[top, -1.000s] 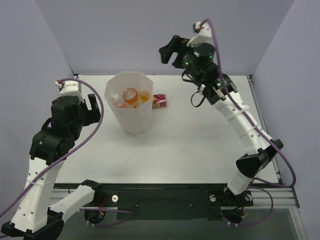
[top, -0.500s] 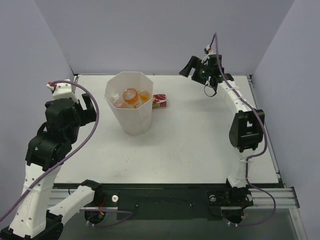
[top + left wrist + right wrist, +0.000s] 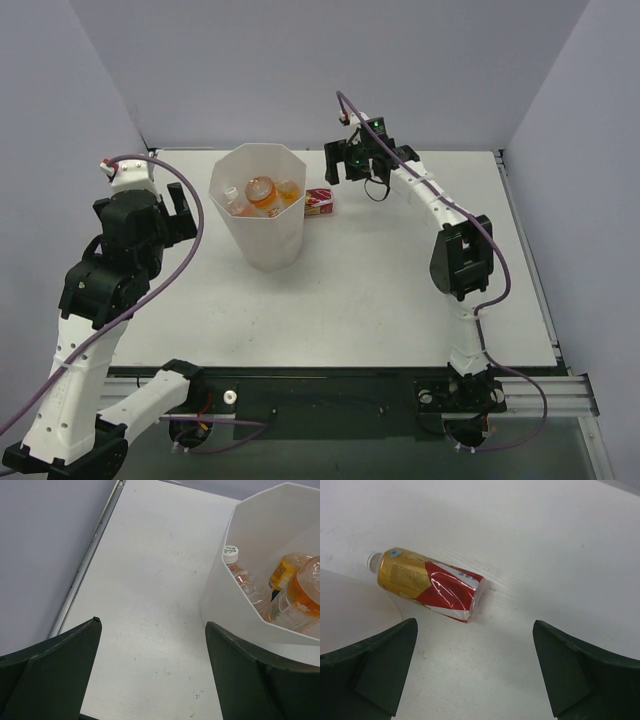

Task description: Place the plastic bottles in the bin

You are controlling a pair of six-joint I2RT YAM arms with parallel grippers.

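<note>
The tall white bin [image 3: 262,240] stands at the back left of the table. Bottles lie inside it: a clear one with a white cap [image 3: 232,200] and orange ones [image 3: 261,190]. In the left wrist view the bin wall [image 3: 225,605] is at the right, with the clear capped bottle [image 3: 233,562] and orange bottles [image 3: 300,587] inside. My left gripper [image 3: 180,213] is open and empty, left of the bin [image 3: 151,624]. My right gripper [image 3: 342,160] is open and empty, above the table just behind and right of the bin [image 3: 474,625].
A small red and gold bottle [image 3: 320,202] lies on the table against the bin's right side. In the right wrist view it [image 3: 432,582] lies ahead and left of the fingers, with a white tip at its left end. The bin wall [image 3: 350,605] is at the lower left.
My right arm has swung down from high at the back, and now hangs near the red bottle. My left arm has only shifted slightly.
</note>
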